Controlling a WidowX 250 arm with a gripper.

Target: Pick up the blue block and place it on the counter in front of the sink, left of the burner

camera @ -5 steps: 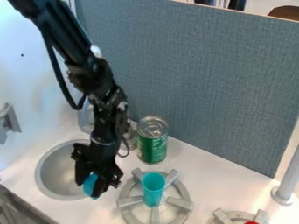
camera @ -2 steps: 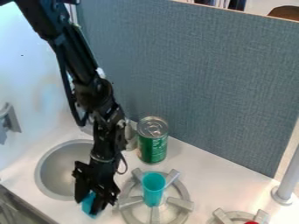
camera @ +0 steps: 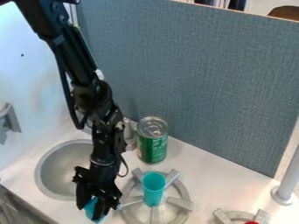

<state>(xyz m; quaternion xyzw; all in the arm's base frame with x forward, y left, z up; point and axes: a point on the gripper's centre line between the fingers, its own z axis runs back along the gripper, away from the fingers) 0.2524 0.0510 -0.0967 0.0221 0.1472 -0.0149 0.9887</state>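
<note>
Gripper (camera: 93, 211) was clamped on blue object (camera: 90, 208), partly hidden, long axis unclear. Object lay directly below wrist, near front edge of counter (camera: 213, 181), just outside sink (camera: 38, 177). Turquoise cup (camera: 154, 192) stood upright on adjacent stove burner (camera: 180, 204).

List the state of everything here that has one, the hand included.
Hand: closed on the blue object, beside the sink.
Blue object: held, partly hidden between the fingers.
Teal cup: upright, open end up, on the nearer full-view burner.
Burner: bearing the cup; on or off, cannot tell.
Green can: upright on the counter; opened or sealed, cannot tell.
Sink: uncovered, partly hidden.
</note>
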